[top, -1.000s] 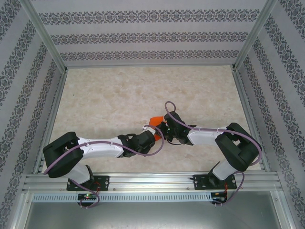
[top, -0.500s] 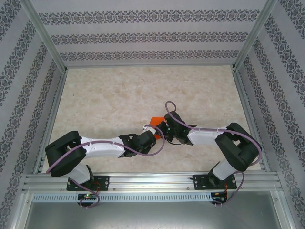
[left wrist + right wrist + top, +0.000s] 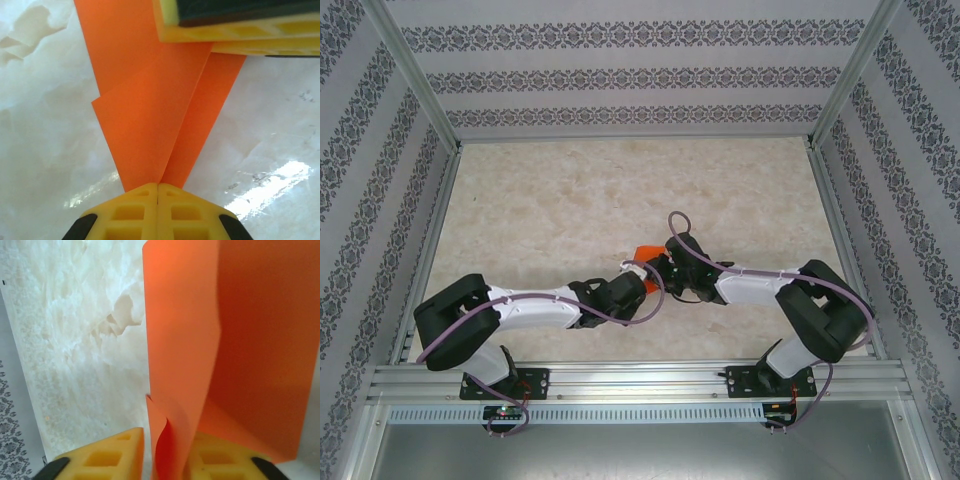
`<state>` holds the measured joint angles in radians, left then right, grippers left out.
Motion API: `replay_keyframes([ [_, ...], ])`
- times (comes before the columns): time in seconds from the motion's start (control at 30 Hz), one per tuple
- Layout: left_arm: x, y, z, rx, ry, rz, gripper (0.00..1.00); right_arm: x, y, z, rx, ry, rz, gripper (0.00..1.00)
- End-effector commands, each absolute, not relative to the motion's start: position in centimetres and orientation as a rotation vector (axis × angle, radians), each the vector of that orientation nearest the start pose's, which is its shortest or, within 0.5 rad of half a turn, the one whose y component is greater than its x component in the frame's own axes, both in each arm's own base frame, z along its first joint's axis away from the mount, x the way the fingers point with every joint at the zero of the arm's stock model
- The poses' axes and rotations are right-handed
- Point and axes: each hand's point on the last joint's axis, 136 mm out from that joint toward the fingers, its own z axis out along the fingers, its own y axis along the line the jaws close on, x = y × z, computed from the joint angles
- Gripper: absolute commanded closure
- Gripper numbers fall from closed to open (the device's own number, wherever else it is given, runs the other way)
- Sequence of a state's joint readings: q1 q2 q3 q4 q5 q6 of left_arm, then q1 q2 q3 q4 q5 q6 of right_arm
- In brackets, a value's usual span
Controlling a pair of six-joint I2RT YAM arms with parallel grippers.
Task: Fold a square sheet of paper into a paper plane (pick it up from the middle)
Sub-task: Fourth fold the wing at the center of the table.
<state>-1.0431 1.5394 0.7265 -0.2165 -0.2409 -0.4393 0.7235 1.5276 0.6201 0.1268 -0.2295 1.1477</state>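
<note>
From above, the orange paper (image 3: 642, 252) is a small patch at mid-frame on the marbled table (image 3: 570, 190), half hidden between the two wrists. The left wrist view reveals its layers: overlapping folds narrow to a point at the bottom edge, where the left gripper (image 3: 158, 186) is pinched tight on it. In the right wrist view, the right gripper (image 3: 167, 432) stands parted at the bottom, with a curled paper edge loose in the gap.
</note>
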Motion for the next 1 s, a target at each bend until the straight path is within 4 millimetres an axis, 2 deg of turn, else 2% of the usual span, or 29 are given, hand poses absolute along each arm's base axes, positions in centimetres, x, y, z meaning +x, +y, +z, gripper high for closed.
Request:
replay_keyframes([
  [0.0, 21.3, -29.4, 4.8, 0.618, 2.485, -0.502, 1.00, 26.3, 26.8, 6.5, 0.415, 2.564, 1.028, 0.69],
  [0.23, 21.4, -29.7, 4.8, 0.566, 2.541, -0.797, 1.00, 26.0, 25.0, 8.4, 0.397, 2.499, 1.002, 0.58],
  [0.43, 21.9, -28.9, 4.1, 0.461, 2.576, -0.963, 1.00, 25.7, 25.0, 9.7, 0.329, 2.465, 1.031, 0.57],
  [0.6, 22.3, -28.5, 3.9, 0.379, 2.587, -1.077, 1.00, 25.7, 26.8, 9.5, 0.272, 2.482, 1.094, 0.59],
  [0.8, 22.8, -27.7, 3.4, 0.299, 2.600, -1.147, 1.00, 26.4, 29.9, 8.7, 0.218, 2.512, 1.135, 0.73],
  [0.97, 23.1, -27.5, 3.7, 0.275, 2.595, -1.201, 1.00, 27.3, 31.6, 7.5, 0.214, 2.527, 1.166, 0.79],
])
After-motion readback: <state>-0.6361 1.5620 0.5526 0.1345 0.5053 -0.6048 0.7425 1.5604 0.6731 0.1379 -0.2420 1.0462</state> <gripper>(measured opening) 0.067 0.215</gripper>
